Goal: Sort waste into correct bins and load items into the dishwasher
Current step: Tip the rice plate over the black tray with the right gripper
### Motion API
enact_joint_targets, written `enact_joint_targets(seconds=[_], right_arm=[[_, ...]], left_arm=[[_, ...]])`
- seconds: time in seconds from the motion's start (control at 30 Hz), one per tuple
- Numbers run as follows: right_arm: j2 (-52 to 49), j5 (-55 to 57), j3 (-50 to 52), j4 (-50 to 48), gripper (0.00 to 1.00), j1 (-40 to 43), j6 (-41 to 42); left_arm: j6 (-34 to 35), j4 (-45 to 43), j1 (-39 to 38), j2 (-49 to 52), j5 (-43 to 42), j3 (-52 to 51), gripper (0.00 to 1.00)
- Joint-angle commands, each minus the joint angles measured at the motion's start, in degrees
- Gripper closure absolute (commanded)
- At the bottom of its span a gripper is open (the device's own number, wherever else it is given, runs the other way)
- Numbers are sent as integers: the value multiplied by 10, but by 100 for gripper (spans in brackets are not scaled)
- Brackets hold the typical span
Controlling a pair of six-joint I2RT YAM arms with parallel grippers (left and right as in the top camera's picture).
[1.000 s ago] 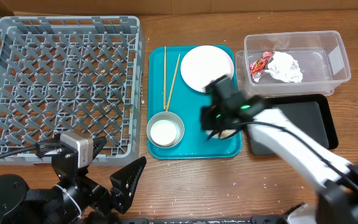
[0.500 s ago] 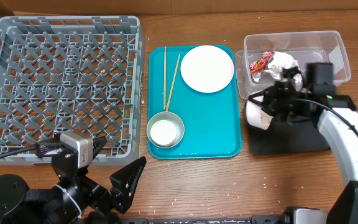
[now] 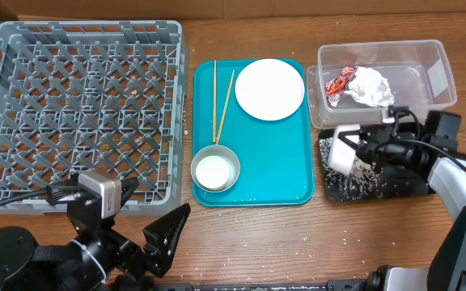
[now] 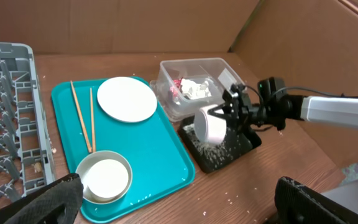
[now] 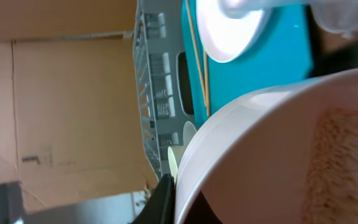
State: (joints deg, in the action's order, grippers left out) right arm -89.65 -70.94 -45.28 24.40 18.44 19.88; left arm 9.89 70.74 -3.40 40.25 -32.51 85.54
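Right end effector (image 3: 368, 150) clamps a small white cup (image 3: 342, 152), tipped sideways over the shallow black rectangular tray (image 3: 403, 192), seemingly strewn with white rice grains (image 3: 361, 179); left end effector (image 4: 179, 190) gapes empty.

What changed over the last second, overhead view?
The right gripper carried the small white cup off the teal tray, rightward over the black tray, and tipped it; rice grains now lie scattered on that tray. Unchanged: plate, chopsticks, steel bowl, dish rack, clear tub and its contents.

Even overhead light, soft shadows; right wrist view blurred, cup (image 5: 253, 143) perhaps overexposed.
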Motion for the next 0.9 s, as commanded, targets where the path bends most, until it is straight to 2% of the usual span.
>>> enact_joint_targets(seconds=[0.0,0.07,0.1,0.17,0.2,0.3,0.33,0.4,0.43,0.5,0.6,0.67,0.7,0.77,0.8,0.87], right_arm=[[-2,-75,9,-3,96,16,-25],[-2,-29,10,-3,96,24,-9],[-2,-44,10,-5,96,28,19],[-2,-174,10,-45,96,30,-6],[-2,-188,10,-59,96,30,-4],[-2,-141,10,-50,96,35,45],[-2,-181,10,-53,96,35,40],[6,-186,9,-45,96,33,10],[6,-150,9,-47,96,33,4],[4,-93,10,-46,96,37,52],[4,-171,10,-102,96,37,23],[4,-110,10,-100,96,39,77],[4,-120,10,-98,96,40,107],[5,-190,10,-126,96,35,100],[8,-181,10,-122,96,31,90],[8,-85,10,-102,96,31,118]], left_arm=[[-11,-2,-1,-2,0,1,0],[-11,-2,-1,-2,0,1,0],[-11,-2,-1,-2,0,1,0],[-11,-2,-1,-2,0,1,0],[-11,-2,-1,-2,0,1,0],[-11,-2,-1,-2,0,1,0],[-11,-2,-1,-2,0,1,0],[-11,-2,-1,-2,0,1,1],[-11,-2,-1,-2,0,1,0],[-11,-2,-1,-2,0,1,0],[-11,-2,-1,-2,0,1,0],[-11,-2,-1,-2,0,1,0],[-11,-2,-1,-2,0,1,0],[-11,-2,-1,-2,0,1,0],[-11,-2,-1,-2,0,1,0],[-11,-2,-1,-2,0,1,0]])
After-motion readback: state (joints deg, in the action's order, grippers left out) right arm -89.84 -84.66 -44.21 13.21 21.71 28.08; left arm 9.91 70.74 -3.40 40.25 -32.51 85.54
